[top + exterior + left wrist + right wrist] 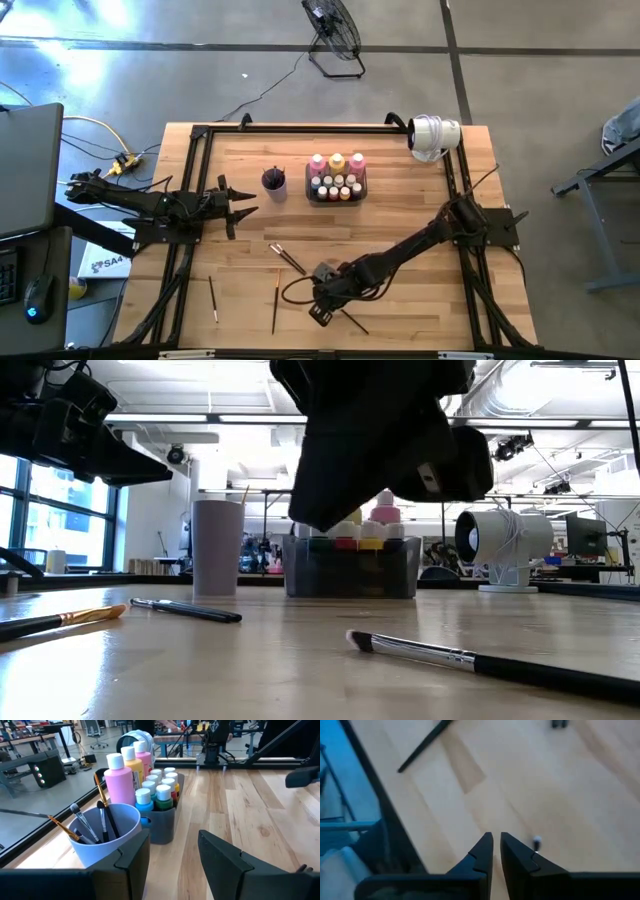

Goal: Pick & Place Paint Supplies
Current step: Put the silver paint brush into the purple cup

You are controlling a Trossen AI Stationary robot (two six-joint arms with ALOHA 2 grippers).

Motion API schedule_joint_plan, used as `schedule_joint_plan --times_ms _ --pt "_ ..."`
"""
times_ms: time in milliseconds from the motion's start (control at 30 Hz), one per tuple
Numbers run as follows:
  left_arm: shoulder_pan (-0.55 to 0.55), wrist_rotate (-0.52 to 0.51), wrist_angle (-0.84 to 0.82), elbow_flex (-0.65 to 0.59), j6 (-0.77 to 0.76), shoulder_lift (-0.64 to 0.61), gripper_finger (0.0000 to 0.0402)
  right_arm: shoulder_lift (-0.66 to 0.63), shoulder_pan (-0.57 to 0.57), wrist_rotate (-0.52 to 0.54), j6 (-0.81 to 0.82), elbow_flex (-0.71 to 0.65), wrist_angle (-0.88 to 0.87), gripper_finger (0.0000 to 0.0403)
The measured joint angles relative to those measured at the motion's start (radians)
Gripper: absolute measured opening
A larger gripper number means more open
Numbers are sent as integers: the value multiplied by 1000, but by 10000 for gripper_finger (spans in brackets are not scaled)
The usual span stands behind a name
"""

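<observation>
Right wrist view: right hand (pixel 496 845) low over the table (pixel 530 795), fingers nearly together, nothing visibly gripped.
A brush (pixel 352 322) lies just beside it; more brushes (pixel 287 257) lie nearby. Left hand (pixel 243 202) waits half open near the purple cup (pixel 274 183) and the tray (pixel 352 196) of paint bottles (pixel 337 163).
</observation>
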Motion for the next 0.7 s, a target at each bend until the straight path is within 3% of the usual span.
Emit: schedule_joint_plan --times_ms 133,333,533,700 --pt "0 0 0 0 0 0 165 2 0 27 6 27 -99 26" --pt "0 0 -1 0 0 0 165 40 9 22 16 55 -95 23" --pt "0 -1 -2 0 1 0 165 137 7 -4 -47 207 -257 5" --pt "0 -4 -4 0 0 0 165 132 6 52 -47 265 -345 5"
